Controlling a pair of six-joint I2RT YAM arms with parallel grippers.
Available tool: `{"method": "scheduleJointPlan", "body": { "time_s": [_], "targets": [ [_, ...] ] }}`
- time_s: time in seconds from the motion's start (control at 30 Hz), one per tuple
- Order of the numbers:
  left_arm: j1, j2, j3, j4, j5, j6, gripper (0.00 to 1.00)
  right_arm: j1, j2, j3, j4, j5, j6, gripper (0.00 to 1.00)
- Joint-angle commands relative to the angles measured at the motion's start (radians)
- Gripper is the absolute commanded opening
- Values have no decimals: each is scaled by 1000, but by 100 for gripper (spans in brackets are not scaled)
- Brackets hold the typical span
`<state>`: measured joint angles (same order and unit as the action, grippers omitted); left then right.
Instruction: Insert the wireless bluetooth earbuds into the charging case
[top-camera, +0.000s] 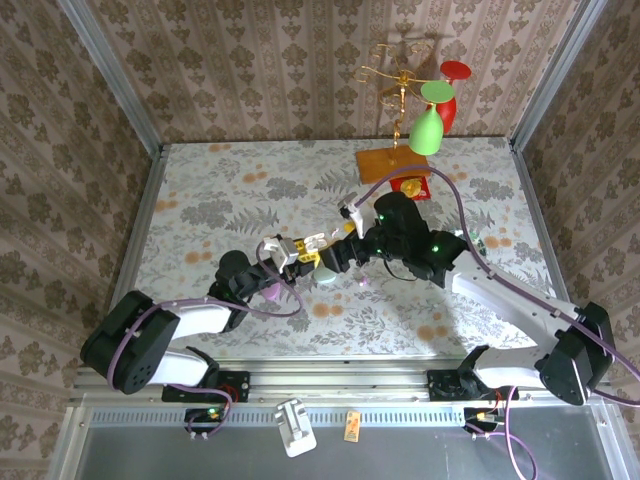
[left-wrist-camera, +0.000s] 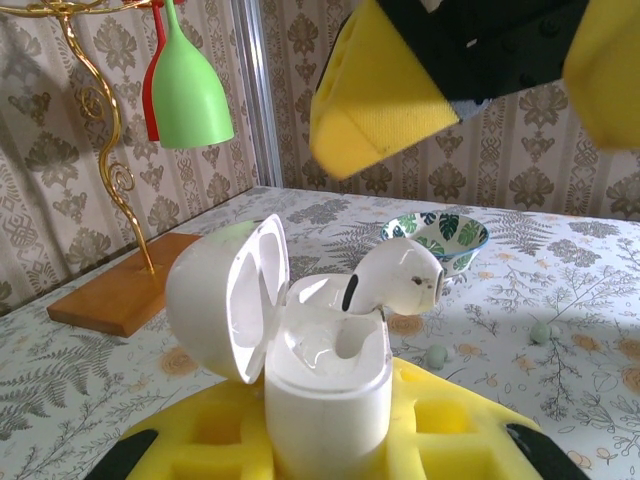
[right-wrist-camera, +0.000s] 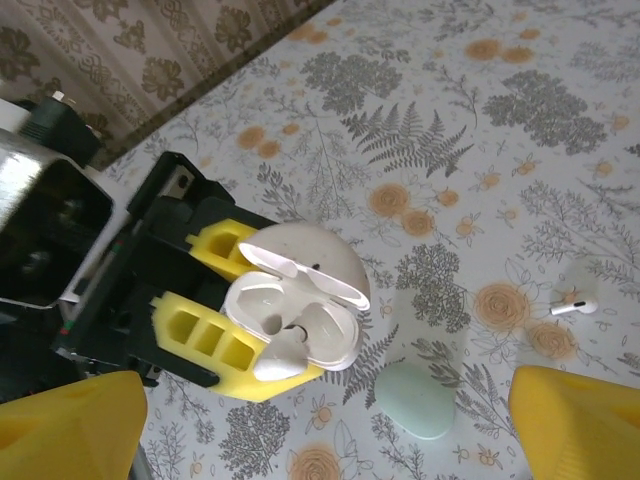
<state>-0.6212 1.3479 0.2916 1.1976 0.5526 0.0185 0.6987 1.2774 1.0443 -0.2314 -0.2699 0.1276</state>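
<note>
Right gripper (right-wrist-camera: 322, 405) is hanging open and empty, its yellow fingers spread wide to either side of the white charging case (right-wrist-camera: 296, 308). Left gripper (top-camera: 291, 251) is clamping that case by its body and holding it upright above the desk (right-wrist-camera: 470, 150), with the lid thrown back.

One earbud (left-wrist-camera: 396, 276) is resting on the case's right-hand well but is not sitting down in it. Its long axis is leaning up and away from the lid, and its head is standing proud of the rim. From the right gripper it is lying straight below, roughly between the fingers, so a downward press looks like the move that is coming.

A loose earbud (right-wrist-camera: 573, 307) is lying flat on the desk, well apart from the case and nearer the right arm, its stem pointing across the right wrist view.

Counted: two earbuds, one white case, one mint case (right-wrist-camera: 416, 400) on the desk just beside the held one.
</note>
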Motion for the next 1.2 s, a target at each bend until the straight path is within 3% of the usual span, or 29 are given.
{"method": "scheduleJointPlan", "body": {
  "time_s": [0.0, 0.43, 1.17],
  "targets": [
    [0, -28, 25, 4, 16, 0, 0, 7, 36, 26, -6, 1, 9, 94],
    [-1, -57, 18, -24, 11, -5, 0, 2, 50, 27, -40, 114, 21, 88],
    [0, -117, 6, -61, 25, 0, 0, -22, 47, 47, -38, 177, 59, 83]
  ]
}}
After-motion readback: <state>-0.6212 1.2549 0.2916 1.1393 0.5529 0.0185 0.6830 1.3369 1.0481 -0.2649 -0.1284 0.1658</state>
